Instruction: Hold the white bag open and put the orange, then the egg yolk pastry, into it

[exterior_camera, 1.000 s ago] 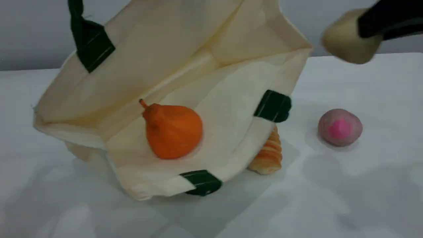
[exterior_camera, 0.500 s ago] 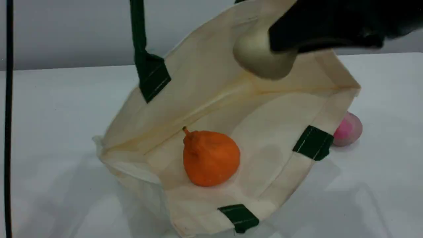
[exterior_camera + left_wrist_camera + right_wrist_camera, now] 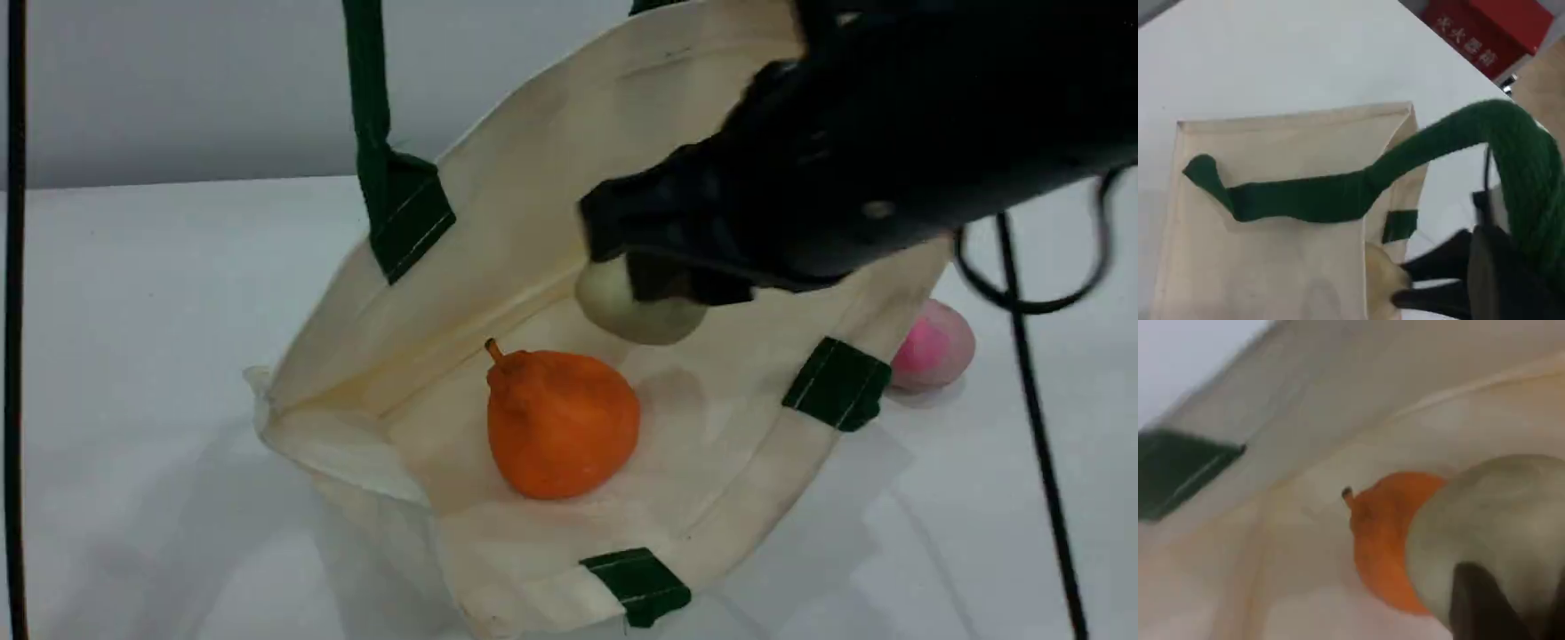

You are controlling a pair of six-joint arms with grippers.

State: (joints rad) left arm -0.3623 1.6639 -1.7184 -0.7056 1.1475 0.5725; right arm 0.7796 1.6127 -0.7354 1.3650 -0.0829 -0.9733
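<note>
Right fingers (image 3: pixel 636 298) grip the pastry (image 3: pixel 622 311) inside the bag (image 3: pixel 533 178), just above the orange (image 3: pixel 560 422). Left fingers (image 3: pixel 1511 280) are closed on the green strap (image 3: pixel 1518 147); writing on the red box (image 3: pixel 1485 30) beyond is unreadable.

Glossy black robot arm with trailing black cables

The right arm (image 3: pixel 889 151) is bulky, matte-to-glossy black, with a small round silvery screw on its side; its gripper (image 3: pixel 653 284) ends in blunt black fingers. A thin black cable (image 3: pixel 1036 418) loops and hangs beside it; another black cable (image 3: pixel 15 356) runs down the left edge.
</note>
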